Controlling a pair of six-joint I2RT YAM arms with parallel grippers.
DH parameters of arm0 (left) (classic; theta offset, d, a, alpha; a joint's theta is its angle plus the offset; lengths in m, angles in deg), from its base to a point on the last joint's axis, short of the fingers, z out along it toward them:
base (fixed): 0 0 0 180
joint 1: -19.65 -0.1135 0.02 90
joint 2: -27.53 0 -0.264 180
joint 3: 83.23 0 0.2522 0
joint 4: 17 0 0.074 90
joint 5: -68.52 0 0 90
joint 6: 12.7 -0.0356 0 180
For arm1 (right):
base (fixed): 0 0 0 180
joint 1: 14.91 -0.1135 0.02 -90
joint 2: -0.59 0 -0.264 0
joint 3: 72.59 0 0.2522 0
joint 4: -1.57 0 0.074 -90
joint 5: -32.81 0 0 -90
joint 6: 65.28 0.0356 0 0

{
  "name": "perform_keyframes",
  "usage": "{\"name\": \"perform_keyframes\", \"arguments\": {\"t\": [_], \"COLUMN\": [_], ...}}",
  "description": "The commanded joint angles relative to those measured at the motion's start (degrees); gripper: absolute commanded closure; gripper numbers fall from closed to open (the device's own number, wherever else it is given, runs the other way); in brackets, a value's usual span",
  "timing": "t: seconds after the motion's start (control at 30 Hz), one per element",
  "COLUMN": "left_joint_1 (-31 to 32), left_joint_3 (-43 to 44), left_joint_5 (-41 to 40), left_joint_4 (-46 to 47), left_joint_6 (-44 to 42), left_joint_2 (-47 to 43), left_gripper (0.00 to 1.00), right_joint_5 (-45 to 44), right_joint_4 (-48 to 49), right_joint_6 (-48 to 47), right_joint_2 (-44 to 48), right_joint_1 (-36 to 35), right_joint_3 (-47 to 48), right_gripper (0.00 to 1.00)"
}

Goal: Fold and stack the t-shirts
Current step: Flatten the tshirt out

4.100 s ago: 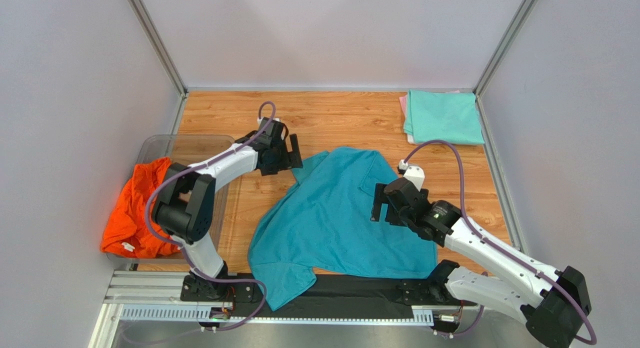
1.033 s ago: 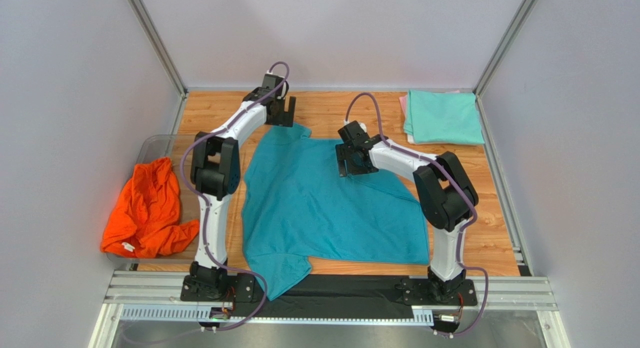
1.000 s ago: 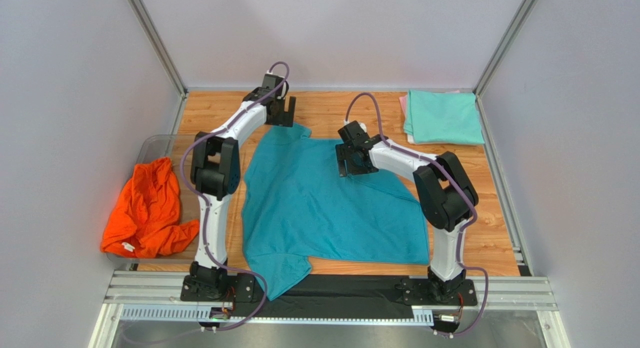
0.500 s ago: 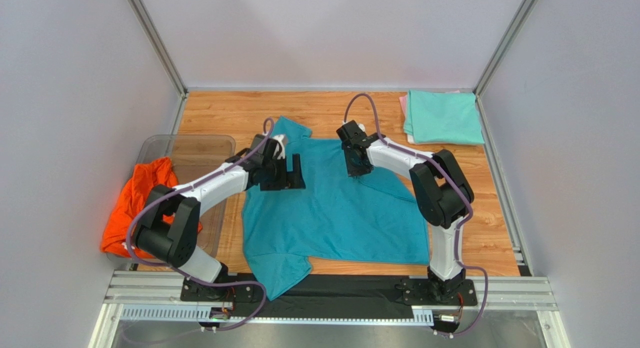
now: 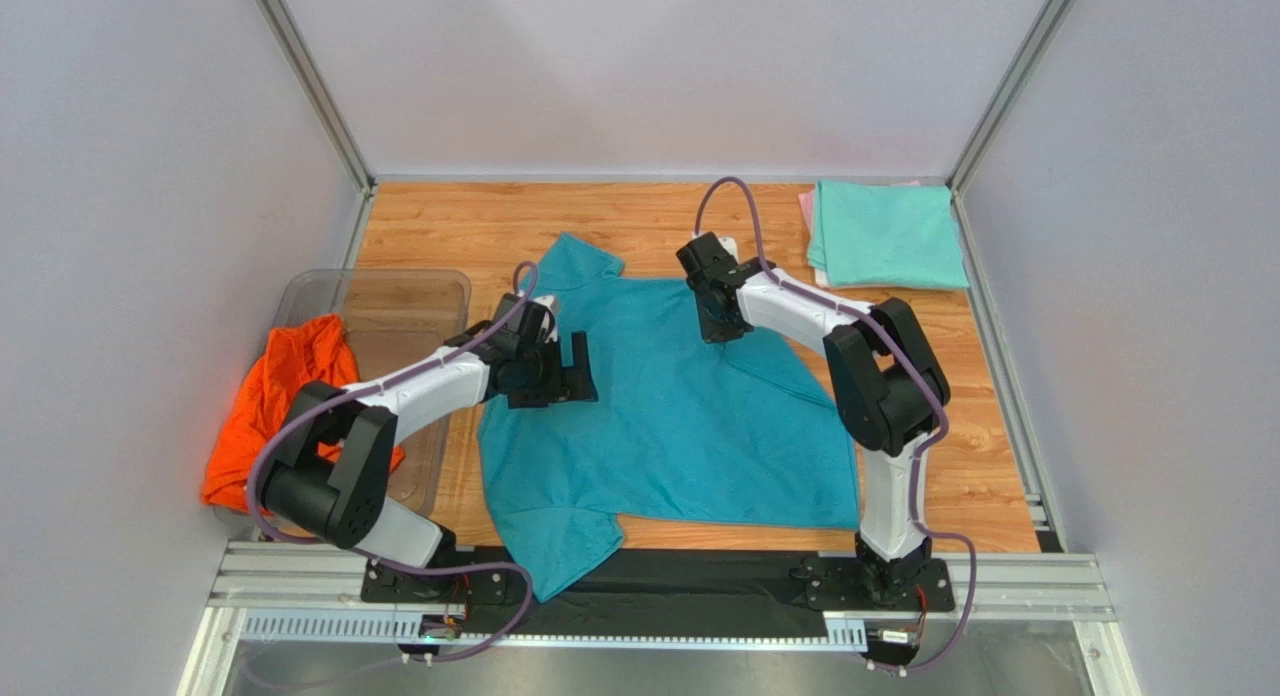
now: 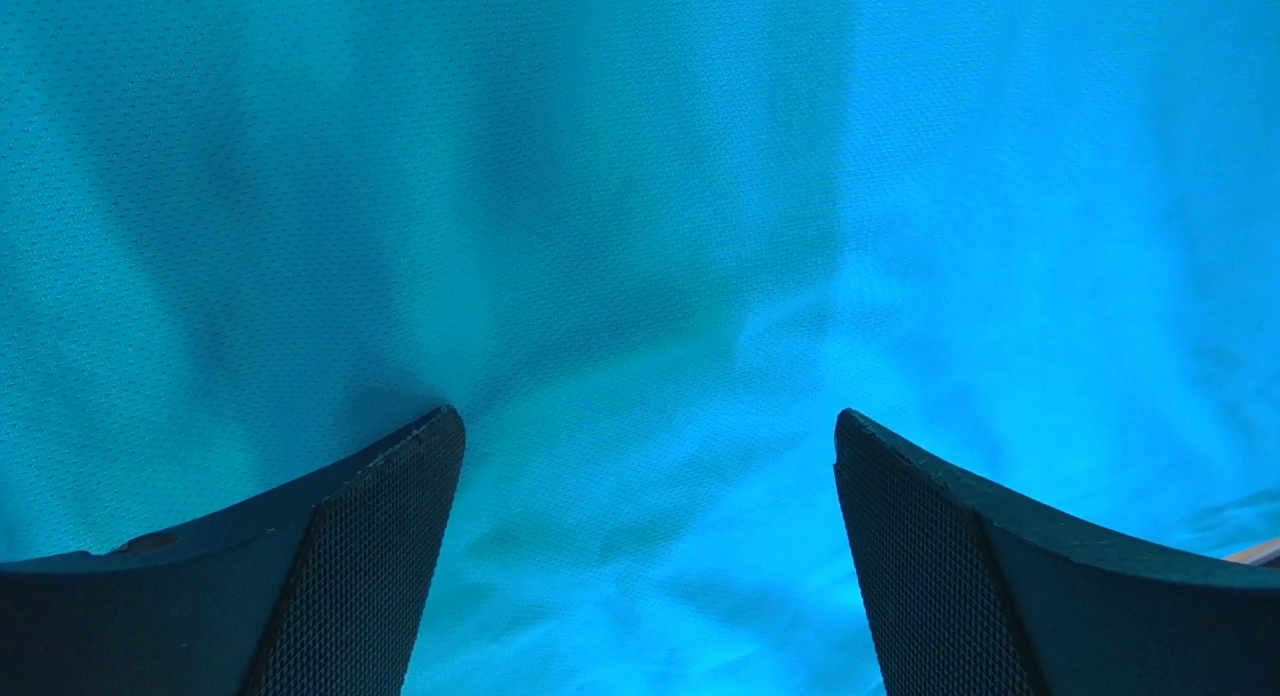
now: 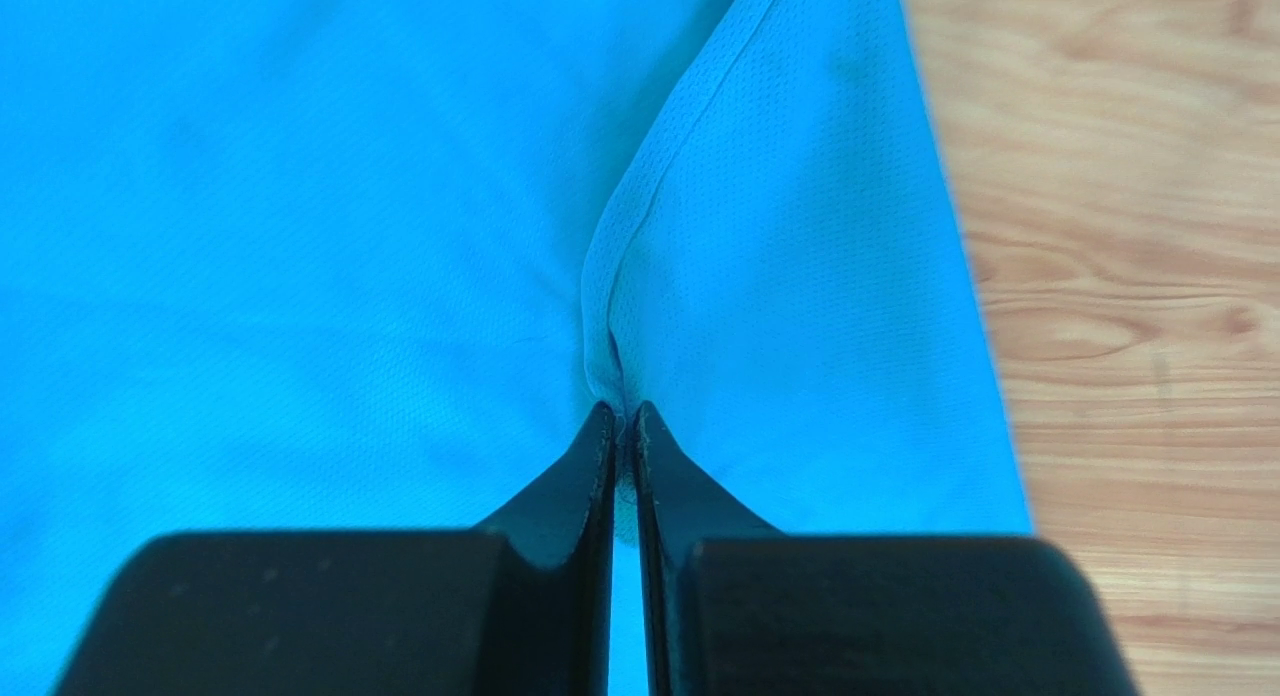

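Note:
A teal-blue t-shirt [image 5: 661, 419] lies spread across the middle of the table. My left gripper [image 5: 579, 369] hovers over its left side, open, with only teal cloth [image 6: 646, 201] between the wide-apart fingers [image 6: 368, 554]. My right gripper [image 5: 720, 330] is at the shirt's far right part, shut on a pinched ridge of cloth along a seam [image 7: 631, 231]; its fingertips [image 7: 601, 434] meet on that fold. An orange t-shirt [image 5: 293, 419] lies crumpled at the left. A folded mint green t-shirt [image 5: 887, 231] sits at the back right, with a pink edge [image 5: 807, 213] showing under it.
A clear plastic tub [image 5: 376, 294] stands at the left, the orange shirt draped over its near end. Metal frame posts and grey walls close in the wooden table [image 5: 962, 411]. A black strip and rail run along the near edge.
My left arm drew back from the shirt's far left corner to its left middle, staying open. My right gripper closed on the shirt's seam fold.

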Motion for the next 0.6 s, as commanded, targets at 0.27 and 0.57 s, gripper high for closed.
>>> {"name": "perform_keyframes", "arguments": {"t": [0.27, 0.57], "left_joint_1": [-0.1, -0.1], "left_joint_3": [-2.0, -1.2], "left_joint_5": [-4.2, -4.9], "left_joint_4": [-2.1, -2.7], "left_joint_6": [-0.7, -1.7], "left_joint_2": [-1.5, -1.7], "left_gripper": [0.0, 0.0], "right_joint_5": [-2.8, -5.6], "right_joint_4": [-2.2, -3.6], "right_joint_6": [-5.0, -8.6], "right_joint_2": [0.0, -5.2], "right_joint_1": [10.4, 16.6], "right_joint_3": [9.1, 15.2], "right_gripper": [0.95, 0.87]}}
